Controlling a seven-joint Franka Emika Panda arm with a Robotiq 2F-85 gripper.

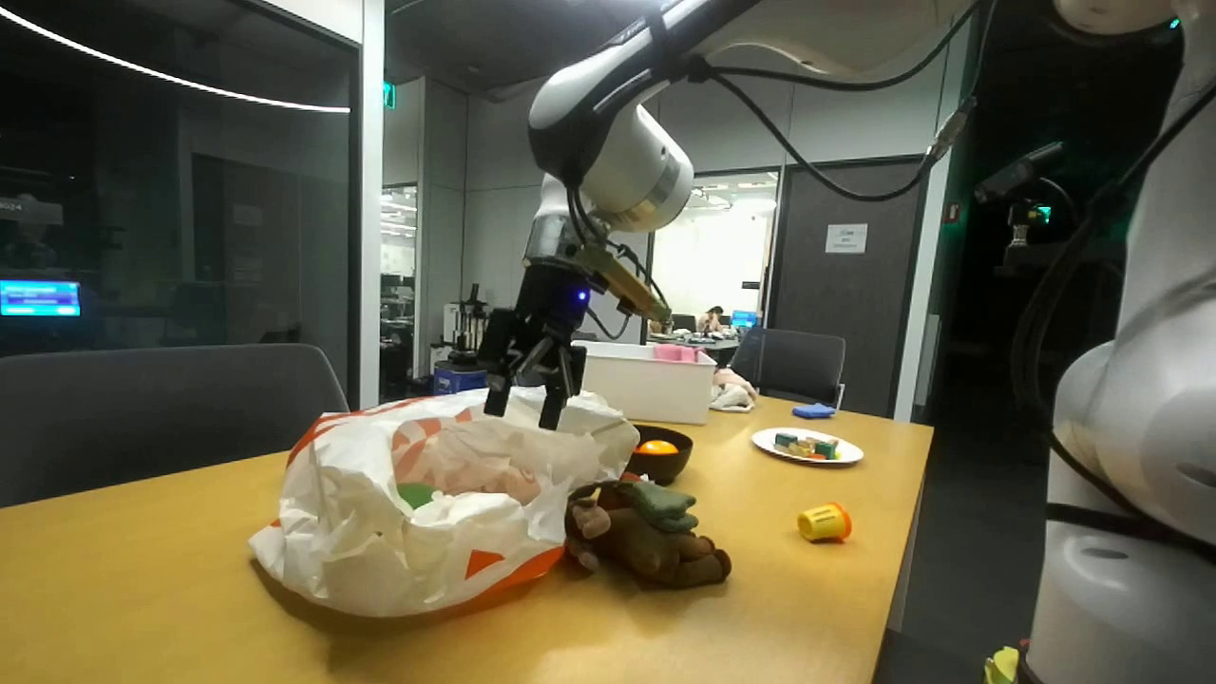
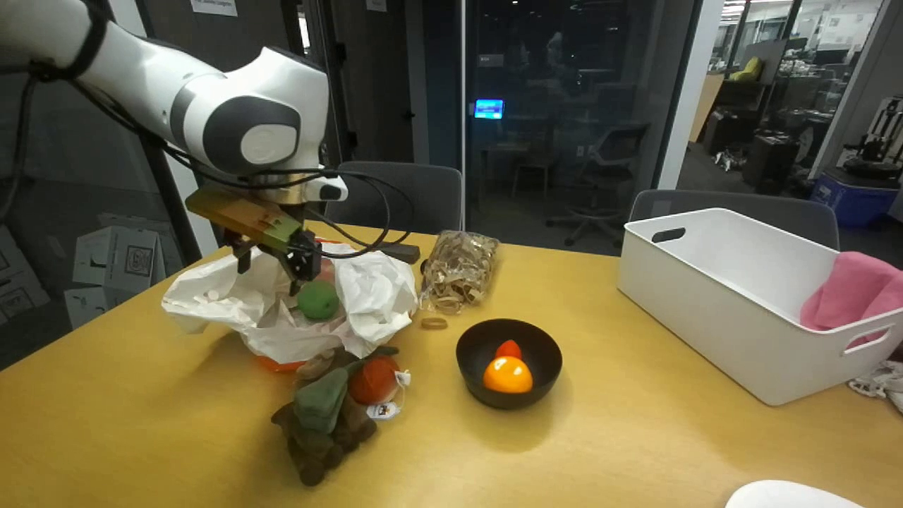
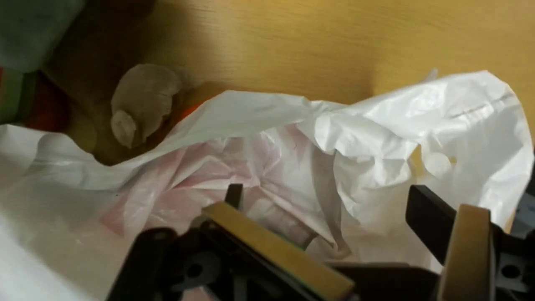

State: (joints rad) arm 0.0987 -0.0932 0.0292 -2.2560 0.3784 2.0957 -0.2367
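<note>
Altogether, one yellowish wooden table [image 2: 635,437] bore everything, and the biggest thing on it was one white bin [image 2: 705,317] with one pink cloth [image 2: 857,289] inside, at one end. Next in size came one crumpled white bag [image 1: 380,541] with orange print, lying with its mouth gaping. Above that mouth hung the one gripper [image 1: 523,412], its two fingers [image 1: 553,408] spread well apart and nothing seen caught between them; whether a fingertip brushed the plastic could not be told. One brown-and-green plush toy [image 1: 646,548] lay just beside the bag. One white plate [image 1: 851,454] carried several small blocks [image 1: 807,446], too bunched to count. One black bowl [image 2: 476,353] held two rounded pieces [image 2: 508,375], an orange one and a red one partly behind it. Near it lay one clear packet of tan strips [image 2: 458,271], too many to number. One yellow cup [image 1: 822,522] rested on its side, well apart from the bag. One green round piece [image 2: 317,300] sat within the bag's mouth, near the gripper. Smallest, one loose tan band [image 2: 434,323] lay just beside the packet.
</note>
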